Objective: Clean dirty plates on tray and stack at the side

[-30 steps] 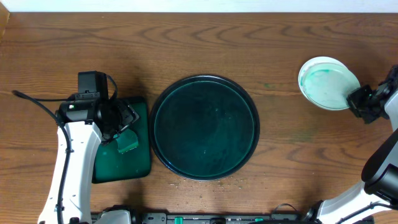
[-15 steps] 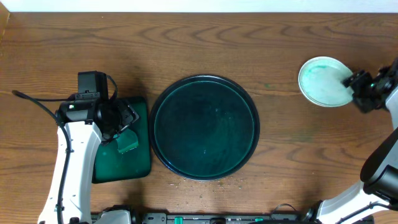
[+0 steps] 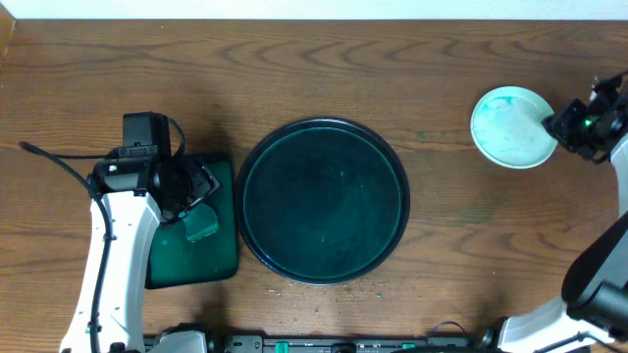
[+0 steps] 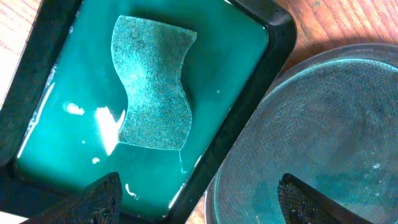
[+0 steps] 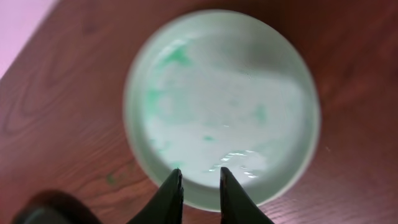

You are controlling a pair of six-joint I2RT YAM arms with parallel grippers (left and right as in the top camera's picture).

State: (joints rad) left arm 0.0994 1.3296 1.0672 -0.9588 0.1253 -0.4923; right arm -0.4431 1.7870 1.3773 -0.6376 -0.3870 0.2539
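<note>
Right wrist: fingers [image 5: 168, 200] near-closed above plate [image 5: 217, 93]

The plate [image 5: 221, 106] is blurred in the right wrist view (whether others lie beneath, I cannot tell); the left wrist view's edges cut off the tray [image 4: 323, 137].

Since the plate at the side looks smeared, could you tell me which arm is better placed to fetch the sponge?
Left. The left gripper hangs open close to the sponge in the rectangular tray, while the right gripper sits at the plate, across the table.
</note>
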